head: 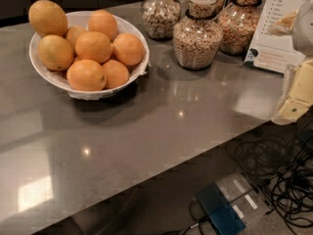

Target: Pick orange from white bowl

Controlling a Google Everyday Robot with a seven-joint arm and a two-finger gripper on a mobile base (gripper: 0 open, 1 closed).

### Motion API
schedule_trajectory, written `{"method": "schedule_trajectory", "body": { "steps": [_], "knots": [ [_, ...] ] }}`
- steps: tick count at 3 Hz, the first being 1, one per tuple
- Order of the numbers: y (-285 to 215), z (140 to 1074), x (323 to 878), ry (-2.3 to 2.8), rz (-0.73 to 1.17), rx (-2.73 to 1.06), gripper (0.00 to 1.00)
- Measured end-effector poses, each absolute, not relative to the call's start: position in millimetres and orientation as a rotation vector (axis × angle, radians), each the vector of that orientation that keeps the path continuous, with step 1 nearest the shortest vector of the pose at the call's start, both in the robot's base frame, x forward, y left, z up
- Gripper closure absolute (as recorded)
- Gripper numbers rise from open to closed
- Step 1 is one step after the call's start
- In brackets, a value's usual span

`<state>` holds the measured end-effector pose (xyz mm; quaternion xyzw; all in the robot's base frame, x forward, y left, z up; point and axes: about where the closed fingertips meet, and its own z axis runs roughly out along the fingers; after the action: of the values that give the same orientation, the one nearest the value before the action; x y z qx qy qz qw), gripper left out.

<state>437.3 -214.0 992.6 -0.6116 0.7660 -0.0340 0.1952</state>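
A: Where is the orange (pixel 93 46) sitting?

B: It is resting in the white bowl (pixel 51 78), near the top of the heap. Other deep-orange fruits just like it are pressing against it. 2 paler, slightly oval fruits (pixel 55 52) are lying on the bowl's left side, 1 of them perched up on the rim.

A: And where is the bowl standing?

B: It is standing on the grey counter (pixel 146 146), at the upper left of the view. A crinkled white liner is showing along its near edge.

A: Where is the gripper (pixel 298 94) hanging?

B: It is hanging at the far right edge of the view, a pale white and yellowish shape that the frame is partly cutting off. It is showing at the counter's right end.

A: Is it standing wide or narrow?

B: It is standing wide, but I cannot tell whether it is holding anything.

A: How is the orange lying relative to it?

B: The orange is lying well apart from it, far to its left and a little higher in the view. They are not touching. 3 glass jars of cereal (pixel 197 33) are standing along the back of the counter between the bowl and the gripper, and a printed card (pixel 276 31) is leaning just behind the gripper.

A: What is lying below?

B: Black cables (pixel 281 173) are lying tangled on the floor beside a blue box (pixel 220 214).
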Motion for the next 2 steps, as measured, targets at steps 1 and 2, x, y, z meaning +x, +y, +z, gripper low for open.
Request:
{"method": "schedule_trajectory", "body": {
  "steps": [1, 2],
  "knots": [
    [-212, 993, 440, 2.138, -0.096, -1.715, 0.0],
    [-187, 984, 460, 2.068, -0.055, -1.755, 0.0]
  ]
}}
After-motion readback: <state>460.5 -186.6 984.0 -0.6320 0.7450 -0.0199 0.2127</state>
